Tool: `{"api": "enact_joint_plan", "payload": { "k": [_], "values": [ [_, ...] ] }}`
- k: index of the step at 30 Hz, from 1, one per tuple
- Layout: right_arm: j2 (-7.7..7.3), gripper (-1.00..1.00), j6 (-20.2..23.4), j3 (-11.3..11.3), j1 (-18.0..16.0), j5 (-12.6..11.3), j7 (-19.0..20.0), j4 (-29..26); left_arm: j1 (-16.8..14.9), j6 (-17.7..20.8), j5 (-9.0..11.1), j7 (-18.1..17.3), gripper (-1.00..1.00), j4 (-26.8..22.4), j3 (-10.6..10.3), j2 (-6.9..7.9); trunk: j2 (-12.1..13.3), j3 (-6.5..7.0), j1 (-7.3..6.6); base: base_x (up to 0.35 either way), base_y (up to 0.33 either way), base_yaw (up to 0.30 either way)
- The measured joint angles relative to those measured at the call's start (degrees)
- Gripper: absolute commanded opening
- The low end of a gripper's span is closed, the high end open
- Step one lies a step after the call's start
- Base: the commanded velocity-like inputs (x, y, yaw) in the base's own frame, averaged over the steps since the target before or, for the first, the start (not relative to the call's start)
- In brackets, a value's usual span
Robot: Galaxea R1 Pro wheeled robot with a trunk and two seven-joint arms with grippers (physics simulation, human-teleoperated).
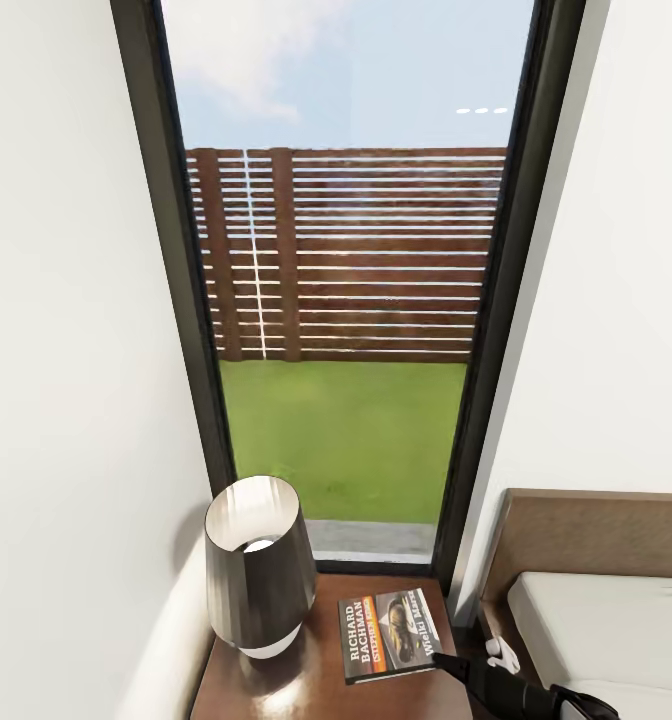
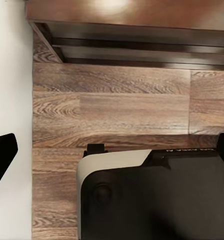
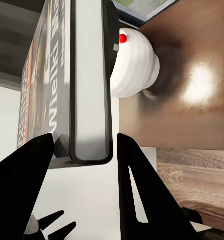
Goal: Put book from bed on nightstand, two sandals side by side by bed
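Observation:
The book (image 1: 391, 635), dark-covered with "RICHARD BACHMAN" lettering, lies cover up over the right part of the nightstand (image 1: 306, 690), beside the lamp. My right gripper (image 1: 446, 660) reaches in from the lower right and holds the book's near right corner. In the right wrist view the book (image 3: 87, 75) stands edge-on between the two black fingers (image 3: 137, 190) of the right gripper (image 3: 84, 137), with its end just past the nightstand (image 3: 192, 110) edge. The bed (image 1: 596, 620) is at the right. My left gripper (image 2: 114, 150) hangs open over the floor. The sandals are out of view.
A grey-shaded lamp (image 1: 259, 570) fills the nightstand's left half; its white base (image 3: 134, 67) shows behind the book. A small white object (image 1: 501, 655) sits between nightstand and bed. A tall window (image 1: 346, 300) stands behind. My base (image 2: 152, 200) is on wood floor (image 2: 112, 105) before the nightstand front (image 2: 132, 45).

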Motion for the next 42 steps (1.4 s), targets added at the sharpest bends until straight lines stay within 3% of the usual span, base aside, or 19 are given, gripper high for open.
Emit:
{"api": "enact_joint_plan", "payload": {
  "k": [9,16,28,42],
  "values": [
    [-0.07,-1.00,0.00,-0.07,0.00,-0.06,0.14,0.00,0.00,-2.30,0.00,0.11,1.00,0.13,0.09,0.00,0.00,0.00,0.00,0.000,0.000,0.000],
    [-0.06,-1.00,-0.01,-0.08,0.03,-0.01,0.07,0.01,0.03,-2.92,0.05,0.11,1.00,0.15,0.14,0.00,-2.72,-1.16,1.52,0.000,0.000,0.000],
    [0.00,-1.00,-0.01,0.08,0.03,0.01,0.01,0.01,0.03,-3.72,0.08,0.13,1.00,0.02,0.15,0.00,-2.74,-1.16,1.53,0.000,0.000,0.000],
    [0.00,-1.00,-0.01,0.09,0.03,-0.05,0.04,0.01,0.03,-4.57,0.08,0.08,1.00,0.05,0.15,-0.02,-8.34,-3.67,4.60,0.000,0.000,0.000]
  ]
}}
